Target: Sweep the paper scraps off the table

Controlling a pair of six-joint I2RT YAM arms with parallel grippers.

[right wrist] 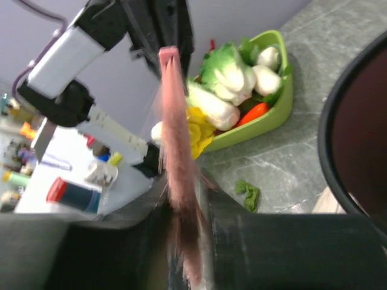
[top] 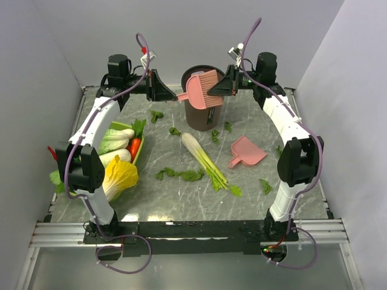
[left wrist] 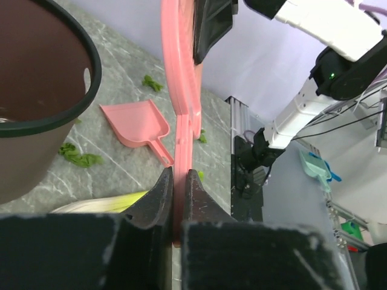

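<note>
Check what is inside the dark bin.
The bin shows only dark inner wall. The pink brush held over it by the left gripper, with the right gripper at its bristles, covers most of its opening from above, so its bottom and contents are hidden.

I count around nine paper scraps point(top: 265, 185), one pink dustpan point(top: 247, 151), one brush point(top: 211, 80), one bin point(top: 202, 118), one leek point(top: 202, 158).
</note>
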